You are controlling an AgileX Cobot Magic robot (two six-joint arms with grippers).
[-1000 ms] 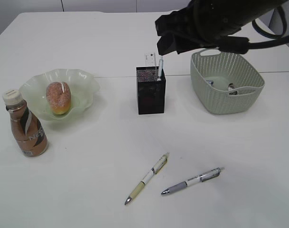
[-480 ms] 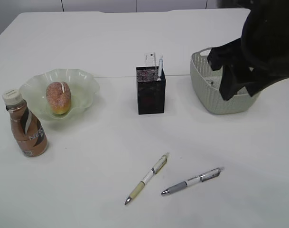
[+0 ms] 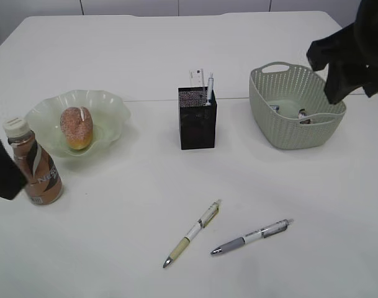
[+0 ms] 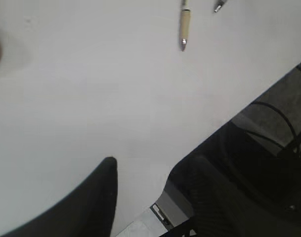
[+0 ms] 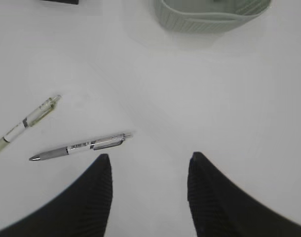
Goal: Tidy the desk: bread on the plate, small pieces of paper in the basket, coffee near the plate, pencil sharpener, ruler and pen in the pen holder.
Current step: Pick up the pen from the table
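Next up, probably, the two pens: grey pen (image 3: 252, 236) and yellow-grip pen (image 3: 192, 234) lying near the front edge of the bench (image 3: 114, 248), well apart from the pen holder (image 3: 197, 117). Best taken across the barrel, mid-length. Right end effector (image 5: 149, 192) spread apart, empty, above the bench. Left end effector (image 4: 108, 170) half cut off; spread impossible to tell. Basket (image 3: 295, 115) contents too small to identify.

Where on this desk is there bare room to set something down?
Bare: the white table front left, below the brown coffee bottle; the strip between black mesh pen holder and pale green basket. Crowded: around the yellow-grip pen and grey pen.
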